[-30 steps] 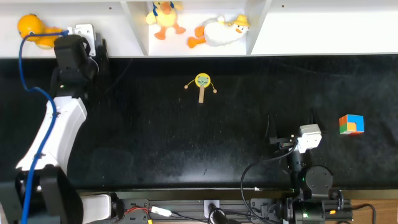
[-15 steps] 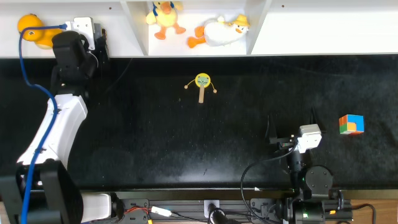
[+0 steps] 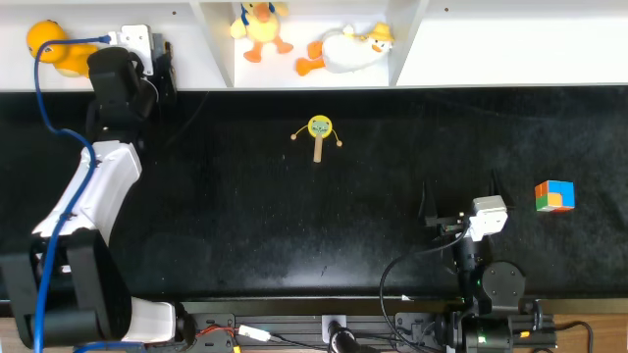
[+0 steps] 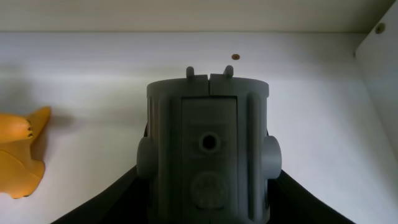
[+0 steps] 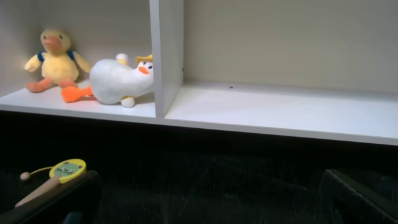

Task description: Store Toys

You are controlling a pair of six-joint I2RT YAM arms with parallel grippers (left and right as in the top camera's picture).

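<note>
Where orange plush toy [image 3: 49, 44] lies in left bay of white shelf [image 3: 491, 49], left gripper [image 4: 208, 76] hangs near it, jaws half open, holding grey object. Middle bay: yellow plush duckling [image 3: 260, 25], white plush duck [image 3: 343, 49], both stored. On black table [image 3: 196, 216]: small green-yellow rattle drum [image 3: 319, 129] with wooden stick, likely light, stiff; beads on strings would swing; pinch mid-stick. Right gripper [image 5: 208, 199] well above table, jaws spread wide, empty. Far right: multicoloured cube [image 3: 554, 196], likely rigid, smooth; grip opposite flat faces.
</note>
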